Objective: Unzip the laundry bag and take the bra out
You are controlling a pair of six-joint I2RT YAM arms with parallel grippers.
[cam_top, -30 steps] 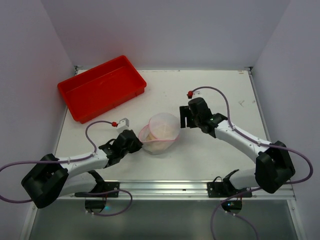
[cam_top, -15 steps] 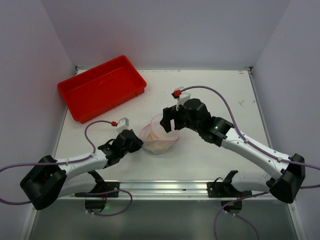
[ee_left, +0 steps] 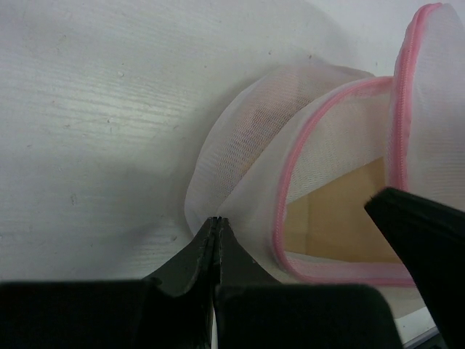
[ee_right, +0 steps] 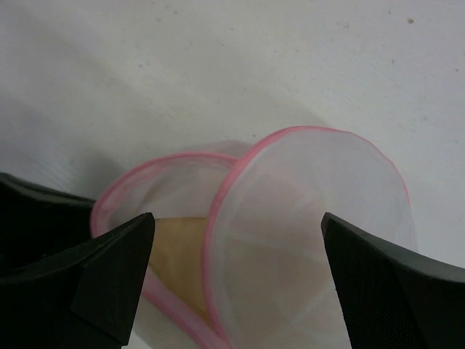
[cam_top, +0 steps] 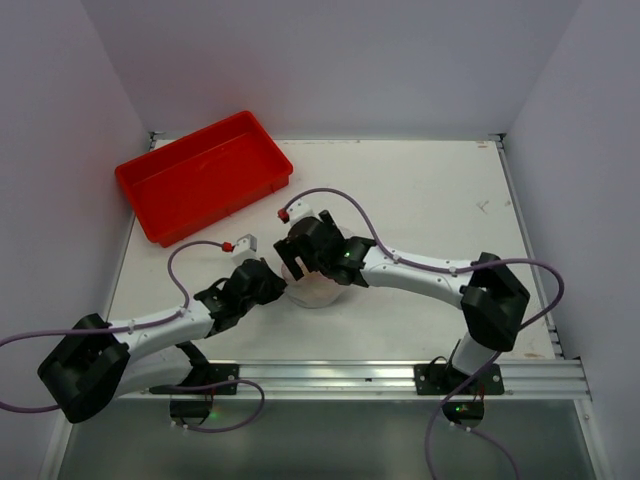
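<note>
The laundry bag (cam_top: 322, 291) lies at the table's middle, unzipped, its round lid (ee_right: 312, 218) standing up off the pink rim. The beige bra (ee_right: 178, 254) shows inside through the opening, and also in the left wrist view (ee_left: 338, 218). My left gripper (ee_left: 216, 222) is shut on a fold of the bag's white mesh (ee_left: 247, 145) at its left side; in the top view it (cam_top: 276, 286) touches the bag. My right gripper (ee_right: 236, 218) is open just above the bag, one finger on each side of the lid; in the top view it (cam_top: 310, 262) covers most of the bag.
A red plastic tray (cam_top: 205, 175) stands at the back left. My right arm (cam_top: 420, 268) stretches across the middle of the table from the right. One right finger (ee_left: 421, 233) shows in the left wrist view, close by the bag's opening.
My right gripper has swung left from the bag's right side to sit over the bag. The left gripper has kept its hold on the mesh.
</note>
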